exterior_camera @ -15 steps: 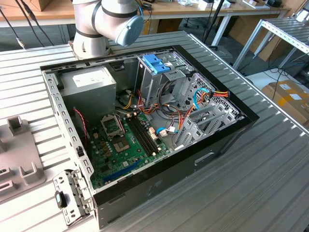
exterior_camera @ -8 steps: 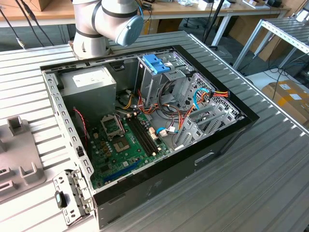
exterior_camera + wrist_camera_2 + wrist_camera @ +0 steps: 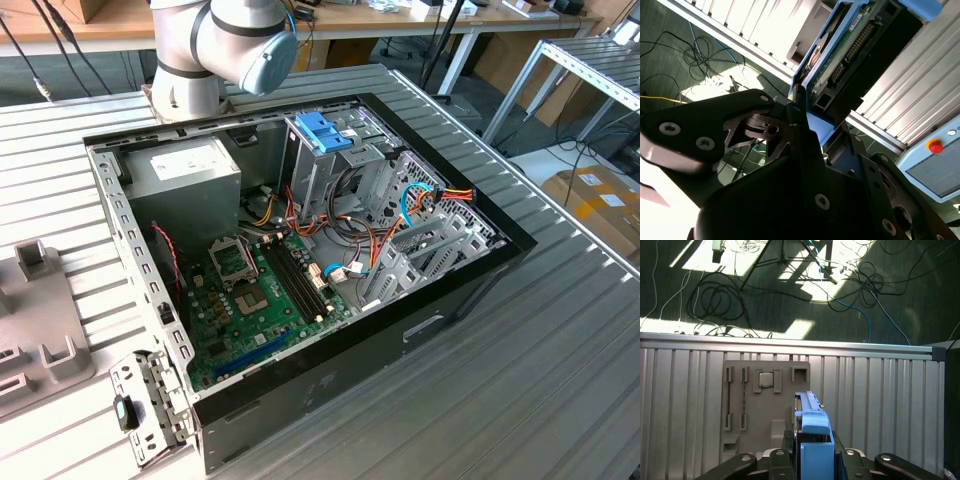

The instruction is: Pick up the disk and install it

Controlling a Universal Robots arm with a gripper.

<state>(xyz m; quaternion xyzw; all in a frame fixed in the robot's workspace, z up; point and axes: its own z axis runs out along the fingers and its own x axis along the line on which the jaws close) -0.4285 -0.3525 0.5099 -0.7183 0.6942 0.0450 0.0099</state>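
The disk (image 3: pixel 813 432), a dark drive in a bright blue carrier with a blue end tab, stands on edge between my gripper's black fingers. In the second wrist view the disk (image 3: pixel 852 45) shows its green circuit board and connector, with the blue frame around it. My gripper (image 3: pixel 812 452) is shut on the disk's lower end, and the same grip (image 3: pixel 807 125) appears from the other side. I hold it above the ribbed metal table, over a grey fixture plate (image 3: pixel 765 405).
An open computer case (image 3: pixel 480 270) lies on the table with its motherboard (image 3: pixel 255 300), power supply (image 3: pixel 185 175) and a tall grey drive cage carrying a light-blue bracket (image 3: pixel 325 130). The arm's base (image 3: pixel 215 50) stands behind the case. Cables (image 3: pixel 715 300) lie on the floor beyond the table edge.
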